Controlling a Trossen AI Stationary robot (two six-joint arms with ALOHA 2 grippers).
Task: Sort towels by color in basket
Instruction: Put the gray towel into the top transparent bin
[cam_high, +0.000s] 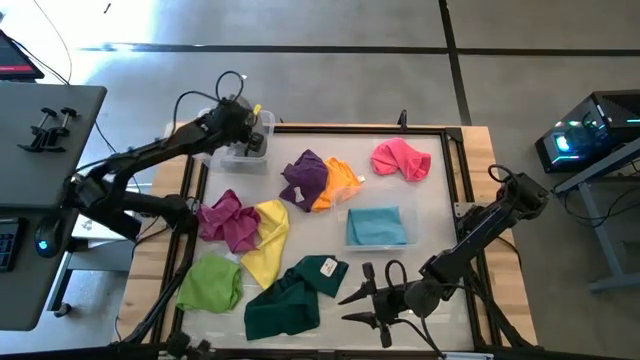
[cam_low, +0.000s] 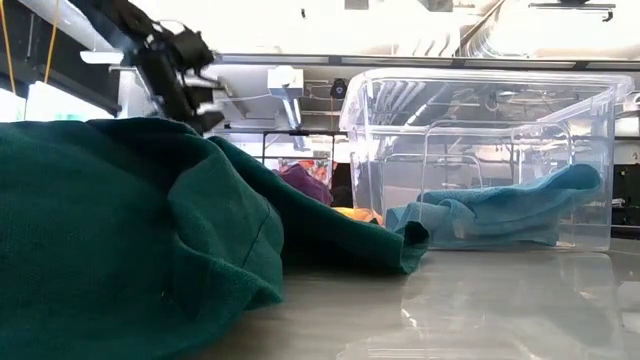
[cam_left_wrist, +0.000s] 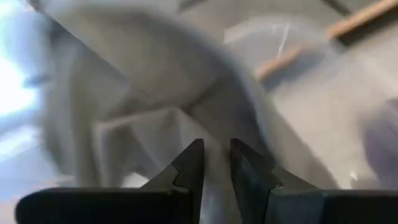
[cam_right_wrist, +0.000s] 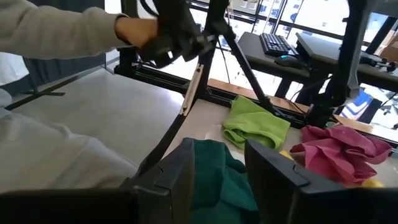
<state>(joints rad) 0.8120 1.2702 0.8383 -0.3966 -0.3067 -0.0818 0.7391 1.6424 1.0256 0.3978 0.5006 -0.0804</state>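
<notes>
Eight towels lie spread on the table: purple (cam_high: 304, 178), orange (cam_high: 341, 184), pink (cam_high: 400, 158), magenta (cam_high: 228, 221), yellow (cam_high: 268, 240), lime green (cam_high: 210, 283), dark green (cam_high: 293, 297) and light blue (cam_high: 377, 226). I cannot make out the grey towel. A pale blurred mass (cam_left_wrist: 143, 74) fills the left wrist view, and I cannot tell what it is. My left gripper (cam_high: 251, 132) hangs over a clear bin (cam_high: 238, 150) at the table's far left corner, its fingers (cam_left_wrist: 193, 163) slightly apart with nothing between them. My right gripper (cam_high: 364, 296) is open near the near edge, pointing left at the dark green towel (cam_right_wrist: 217, 180).
A clear bin (cam_low: 480, 150) holds the light blue towel (cam_low: 500, 212) in the low view, where the dark green towel (cam_low: 130, 230) fills the foreground. A person's hand (cam_right_wrist: 138, 30) and pale sleeve (cam_right_wrist: 56, 28) show beyond the table's near side. A desk stands left of the table.
</notes>
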